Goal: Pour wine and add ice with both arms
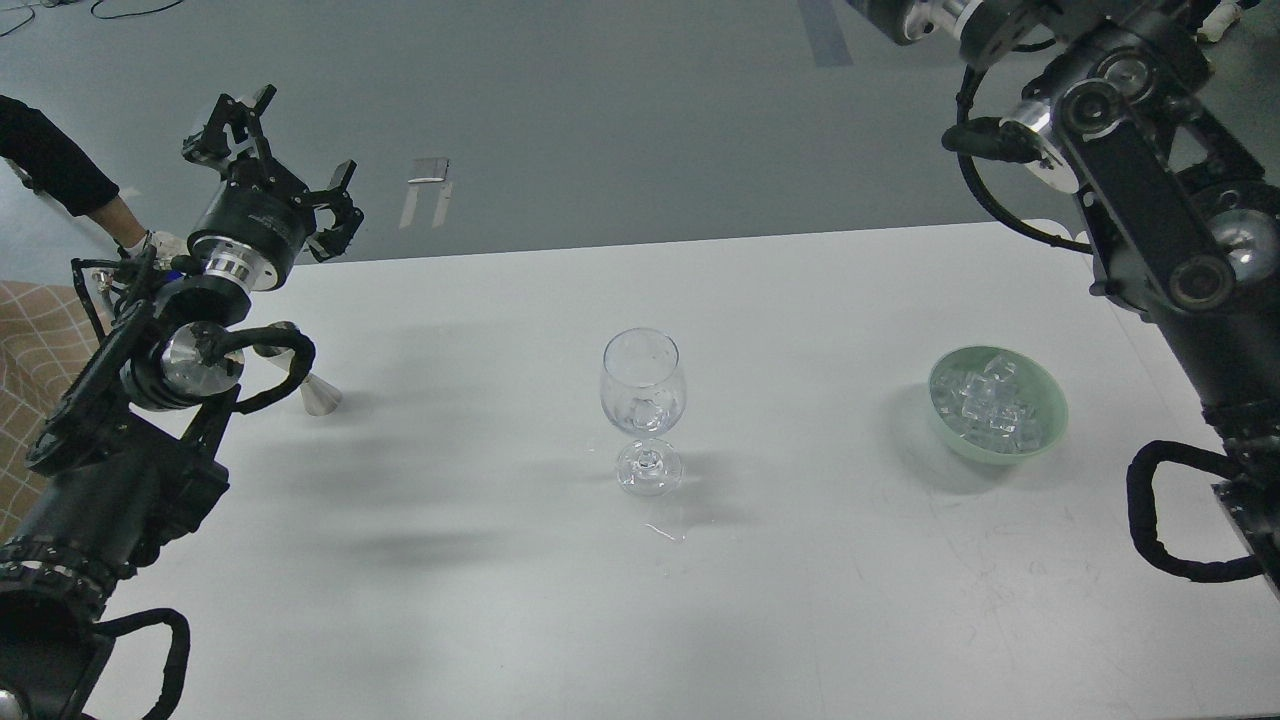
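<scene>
A clear wine glass (643, 400) stands upright mid-table with an ice cube in its bowl. A heap of clear ice (990, 405) lies in a pale green bowl (1040, 440) to its right. My left gripper (268, 150) is open and empty, raised above the table's far left corner. My right arm (1150, 200) rises at the right edge; its gripper is out of view past the top. A silver metal jigger (312, 385) stands on the table by the left arm. No wine bottle shows.
The white table (500, 600) has a small wet spot (665, 530) in front of the glass. A person's arm (60, 180) and gloved hand show at far left. Another person's feet (1215, 15) are at the top right.
</scene>
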Available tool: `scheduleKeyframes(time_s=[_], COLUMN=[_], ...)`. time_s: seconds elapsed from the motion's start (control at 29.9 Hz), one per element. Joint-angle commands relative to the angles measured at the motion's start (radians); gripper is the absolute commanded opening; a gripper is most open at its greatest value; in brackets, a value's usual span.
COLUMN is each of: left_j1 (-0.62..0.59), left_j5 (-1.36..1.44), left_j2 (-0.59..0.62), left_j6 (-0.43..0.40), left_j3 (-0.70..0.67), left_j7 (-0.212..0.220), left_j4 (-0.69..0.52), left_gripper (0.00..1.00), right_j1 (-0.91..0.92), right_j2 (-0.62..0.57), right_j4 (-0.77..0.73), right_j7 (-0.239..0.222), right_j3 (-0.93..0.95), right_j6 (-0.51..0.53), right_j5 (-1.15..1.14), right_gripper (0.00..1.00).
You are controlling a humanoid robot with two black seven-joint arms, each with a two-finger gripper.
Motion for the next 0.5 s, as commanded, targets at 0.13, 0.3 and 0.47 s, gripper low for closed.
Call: scheduleKeyframes(time_s=[0.13,0.3,0.47], left_j1=[-0.021,-0.025,-0.042], left_j5=[-0.001,0.001,0.004], left_j2=[-0.002,-0.006,-0.019], left_j6=[-0.029,-0.030,-0.014], left_j3=[-0.001,-0.001,0.000], left_j7=[-0.012,-0.015,-0.087], left_j4=[0.000,0.000,0.020], left_gripper=[0.98,0.98,0.98], right_j1=[-0.012,-0.017,-0.017], right_j2=[0.007,0.008,0.008], right_j4=[-0.161,-0.276,-0.378], right_j7=[0.004,0.004,0.005], right_j3=[0.060,0.122,0.192], right_j6=[-0.041,-0.105,-0.105], right_j5=[0.199,0.388,0.554], right_gripper=[1.00,1.00,1.00])
